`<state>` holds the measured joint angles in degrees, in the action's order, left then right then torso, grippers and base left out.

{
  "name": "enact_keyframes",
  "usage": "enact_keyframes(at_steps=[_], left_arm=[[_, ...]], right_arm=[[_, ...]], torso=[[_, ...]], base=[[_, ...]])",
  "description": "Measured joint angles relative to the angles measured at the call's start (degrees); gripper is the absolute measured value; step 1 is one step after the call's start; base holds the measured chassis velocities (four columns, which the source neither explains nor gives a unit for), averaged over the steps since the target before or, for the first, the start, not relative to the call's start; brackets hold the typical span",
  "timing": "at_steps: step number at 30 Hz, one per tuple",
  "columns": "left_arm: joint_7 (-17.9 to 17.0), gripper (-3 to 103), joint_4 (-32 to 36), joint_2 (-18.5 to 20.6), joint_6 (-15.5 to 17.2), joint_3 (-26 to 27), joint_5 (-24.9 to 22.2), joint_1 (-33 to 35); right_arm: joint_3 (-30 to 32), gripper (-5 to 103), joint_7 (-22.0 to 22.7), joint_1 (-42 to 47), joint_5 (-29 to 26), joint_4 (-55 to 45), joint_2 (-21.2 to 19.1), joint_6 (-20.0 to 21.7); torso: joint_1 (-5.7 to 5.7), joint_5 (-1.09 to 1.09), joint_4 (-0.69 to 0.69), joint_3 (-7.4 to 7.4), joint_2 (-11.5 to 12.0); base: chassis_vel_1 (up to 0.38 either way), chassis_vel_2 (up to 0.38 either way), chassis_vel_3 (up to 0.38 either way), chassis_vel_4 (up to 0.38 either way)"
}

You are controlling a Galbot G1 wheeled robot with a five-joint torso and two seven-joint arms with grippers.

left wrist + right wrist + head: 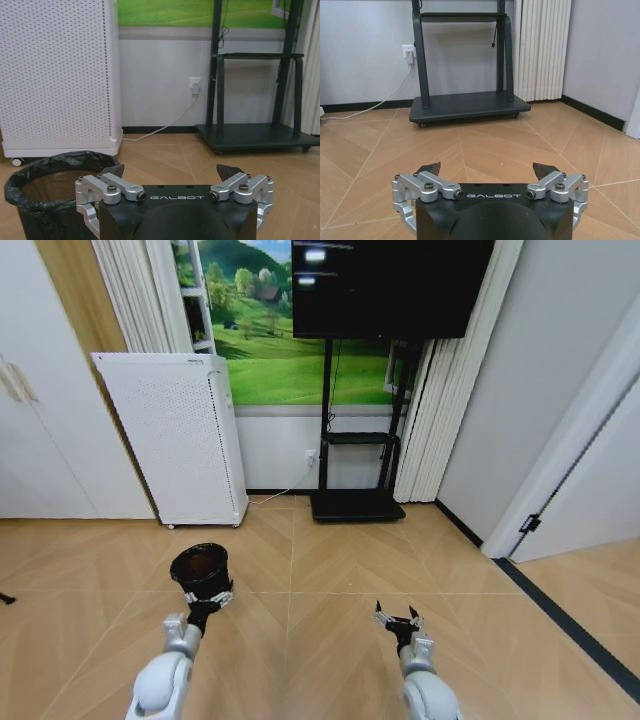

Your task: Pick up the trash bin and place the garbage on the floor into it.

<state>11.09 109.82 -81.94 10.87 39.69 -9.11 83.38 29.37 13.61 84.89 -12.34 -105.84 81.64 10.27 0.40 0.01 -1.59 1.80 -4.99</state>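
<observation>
The trash bin (200, 567), a small round black wastebasket lined with a black bag, stood upright on the herringbone wood floor (330, 560) towards the robot's left, in front of the tall white perforated air purifier (175, 435) and well apart from it. The left gripper (209, 597) sat low at the bin's near side, right against its rim in the head view. In the left wrist view the same gripper (171, 173) had its fingers spread wide, with one dark fingertip (112, 170) at the bin's (55, 172) bagged rim and the other out over bare floor; whether that fingertip touched the rim or only sat just beside it could not be told, and nothing was clamped between the fingers

The right gripper (398, 620) hung over open floor to the robot's right, well apart from the bin. In the right wrist view it (488, 171) was likewise wide open and held nothing, facing the black wheeled TV stand (467, 102) by the wall. A white cable (367, 102) ran from a wall socket (408, 53) down along the skirting. The dark screen (390, 285) stood on that stand against a green landscape mural (300, 350)
</observation>
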Motion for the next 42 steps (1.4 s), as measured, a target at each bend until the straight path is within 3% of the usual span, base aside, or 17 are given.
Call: enact_keyframes(at_steps=[6, 7, 11, 42], left_arm=[[0.05, 100, 3.14, -0.98, 0.34, -0.95, 1.9, 3.49], [-0.43, 100, 4.38, -0.74, 0.7, -0.48, 1.83, 3.98], [-1.13, 100, 5.9, -0.25, 1.54, 0.35, 0.67, 4.47], [-2.84, 100, 6.35, -1.27, 1.55, 1.12, -0.47, 3.84]], right_arm=[[1.15, 100, -0.87, 0.02, -0.95, -1.28, -0.34, -0.15], [1.91, 100, -1.26, -0.8, -1.63, -1.59, -0.91, -0.15], [2.28, 100, -1.62, -0.86, -2.43, -2.55, -1.36, 0.12], [1.72, 100, -3.21, 1.95, -0.29, -5.56, -0.93, -0.41]], torso=[[0.18, -0.01, 0.0, 1.29, -1.45], [0.38, -0.01, 0.0, 2.19, -2.57], [0.64, -0.01, 0.01, 3.12, -3.73], [2.37, -0.01, 0.02, 7.7, -10.06]], base=[[0.0, 0.0, 0.0, 0.0], [0.0, 0.0, 0.0, 0.0], [0.0, 0.0, 0.0, 0.0], [0.0, 0.0, 0.0, 0.0]])
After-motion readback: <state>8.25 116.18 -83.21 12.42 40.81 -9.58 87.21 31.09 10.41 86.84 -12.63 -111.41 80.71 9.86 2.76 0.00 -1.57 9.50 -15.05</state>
